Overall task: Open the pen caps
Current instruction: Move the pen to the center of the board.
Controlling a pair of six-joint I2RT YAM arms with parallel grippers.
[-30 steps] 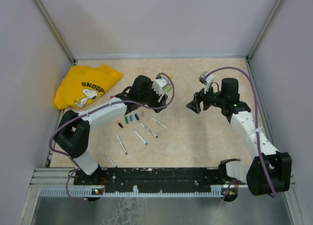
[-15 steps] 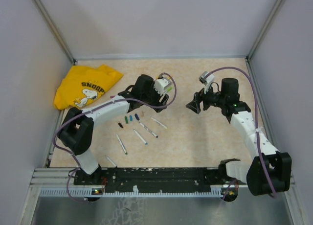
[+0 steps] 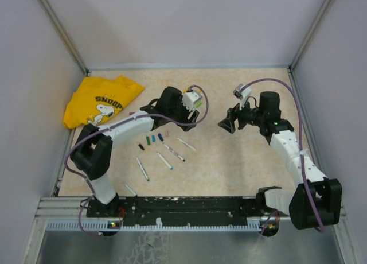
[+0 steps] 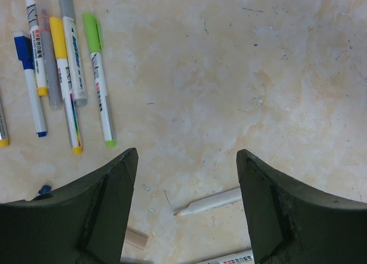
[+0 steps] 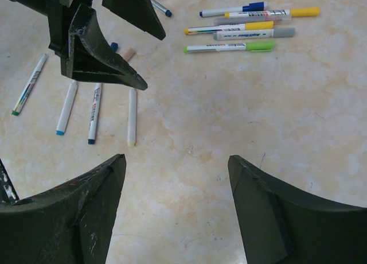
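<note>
My left hand (image 4: 187,156) hangs open and empty above the desk (image 4: 258,57); my right hand (image 5: 176,159) gapes too, holding nothing; the pen caps (image 4: 92,30), stubby green, yellow, blue and grey, sit on pens (image 4: 102,97) lying side by side ahead of my left hand; a few loose caps (image 3: 150,141) lie nearer my base.

Grn, yel, gry, blu pen caps (image 4: 92,31); beige marbled table (image 4: 258,74)

The desk (image 4: 229,74) showed a smooth, marbled laminate, finely scratched. The pen caps (image 4: 92,31) and barrels (image 4: 102,103) looked like glossy plastic. The left tool (image 4: 186,160) and right tool (image 5: 176,172) were matt black plastic, scuffed. The yellow shirt (image 3: 97,100) at the far-left corner was creased cloth.
</note>
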